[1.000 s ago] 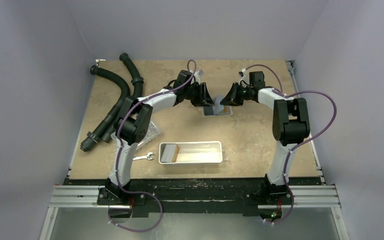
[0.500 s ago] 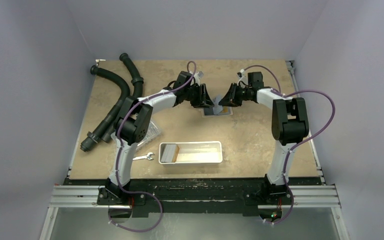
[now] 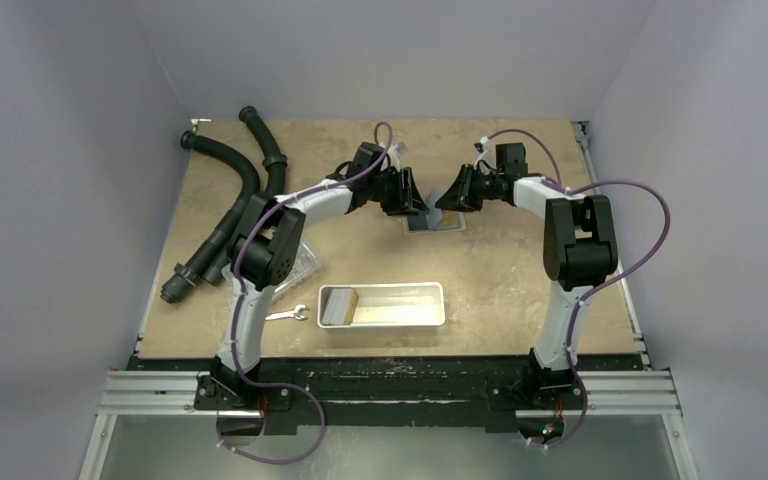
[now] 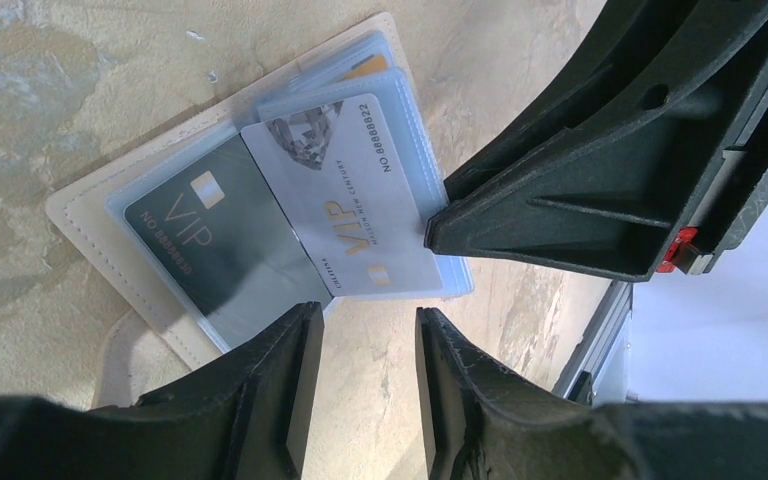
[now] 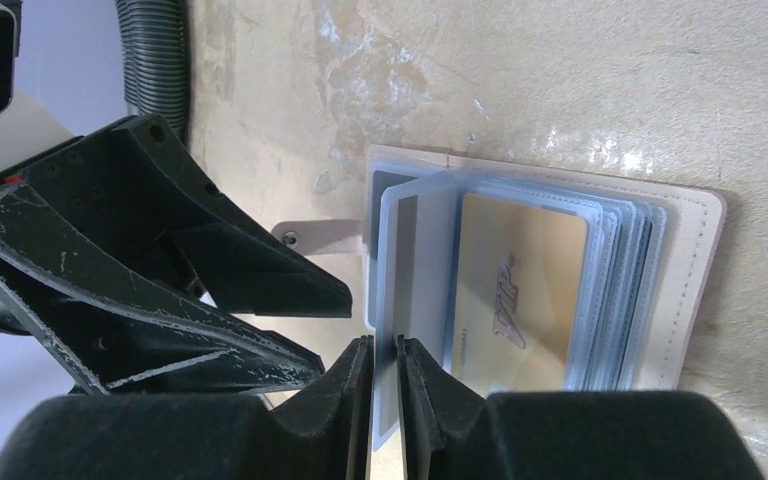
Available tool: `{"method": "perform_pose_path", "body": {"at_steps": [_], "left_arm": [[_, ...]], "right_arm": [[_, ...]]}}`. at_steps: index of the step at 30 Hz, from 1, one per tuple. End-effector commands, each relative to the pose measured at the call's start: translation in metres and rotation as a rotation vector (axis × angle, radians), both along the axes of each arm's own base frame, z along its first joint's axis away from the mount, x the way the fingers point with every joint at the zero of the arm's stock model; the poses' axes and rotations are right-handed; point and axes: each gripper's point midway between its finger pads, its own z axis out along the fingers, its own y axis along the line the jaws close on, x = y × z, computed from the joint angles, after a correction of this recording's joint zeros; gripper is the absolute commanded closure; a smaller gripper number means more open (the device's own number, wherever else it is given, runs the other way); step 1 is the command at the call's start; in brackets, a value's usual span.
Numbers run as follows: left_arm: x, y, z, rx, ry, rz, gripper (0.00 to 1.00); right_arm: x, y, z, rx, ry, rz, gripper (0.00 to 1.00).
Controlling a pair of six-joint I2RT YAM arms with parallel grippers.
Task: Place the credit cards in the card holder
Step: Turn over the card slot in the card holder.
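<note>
Your right gripper (image 5: 385, 352), nearly closed, pinches the clear sleeve (image 5: 388, 260) holding the silver VIP card (image 4: 350, 190) in the card holder (image 4: 80, 215) lying open between the arms, while your left gripper (image 4: 368, 330) hovers half open and empty, so a tug may drag the light holder or spill the card.

Card holder (image 3: 433, 222) lies open on the table (image 3: 520, 280), far centre, credit cards (image 4: 210, 250) in its sleeves. Left gripper (image 4: 368, 380) just left of it; right gripper (image 5: 380, 400) just right, one sleeve (image 5: 388, 290) upright between its fingers. Tray (image 3: 440, 300) nearer the arm bases, wrench (image 3: 287, 315) to its left, hoses (image 3: 230, 190) far left.
</note>
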Motion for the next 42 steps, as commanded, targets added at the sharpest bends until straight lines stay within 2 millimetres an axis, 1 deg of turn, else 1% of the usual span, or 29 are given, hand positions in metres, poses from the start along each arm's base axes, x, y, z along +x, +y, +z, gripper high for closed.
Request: {"method": "perform_pose_path", "body": {"at_steps": [1, 4, 8, 12, 15, 19, 21, 24, 27, 31, 34, 39, 42], "left_arm": [[0.007, 0.001, 0.040, -0.057, -0.087, -0.006, 0.57], [0.008, 0.002, 0.037, -0.060, -0.080, -0.003, 0.57], [0.007, 0.002, 0.037, -0.060, -0.082, -0.003, 0.57], [0.007, 0.005, 0.038, -0.059, -0.084, 0.001, 0.56], [0.007, 0.006, 0.039, -0.058, -0.083, 0.002, 0.56], [0.007, 0.007, 0.040, -0.060, -0.085, 0.002, 0.56], [0.007, 0.008, 0.039, -0.058, -0.085, 0.004, 0.56], [0.009, 0.012, 0.040, -0.054, -0.084, 0.019, 0.55], [0.012, 0.017, 0.036, -0.047, -0.077, 0.038, 0.56], [0.017, 0.020, 0.036, -0.055, -0.087, 0.064, 0.59], [0.019, 0.026, 0.034, -0.051, -0.087, 0.085, 0.59], [0.020, 0.026, 0.024, -0.047, -0.065, 0.087, 0.61], [0.020, 0.030, 0.019, -0.033, -0.060, 0.101, 0.64]], "right_arm": [[0.003, 0.007, 0.007, 0.043, -0.022, 0.022, 0.78], [0.004, 0.007, 0.004, 0.039, -0.017, 0.019, 0.78], [0.003, 0.007, 0.001, 0.040, -0.008, 0.018, 0.83], [0.000, 0.012, -0.001, 0.072, 0.001, 0.037, 0.84], [-0.001, 0.016, 0.002, 0.084, -0.006, 0.045, 0.77], [0.000, 0.016, 0.007, 0.086, -0.017, 0.047, 0.76], [-0.001, 0.018, 0.009, 0.086, -0.022, 0.053, 0.73], [-0.002, 0.024, 0.011, 0.082, -0.029, 0.068, 0.68], [-0.004, 0.031, 0.007, 0.077, -0.019, 0.086, 0.65], [-0.006, 0.044, 0.010, 0.082, -0.024, 0.111, 0.60], [-0.005, 0.046, 0.011, 0.076, -0.029, 0.108, 0.57], [-0.004, 0.049, 0.007, 0.082, -0.018, 0.107, 0.54], [-0.004, 0.054, 0.010, 0.087, -0.027, 0.118, 0.50]]}}
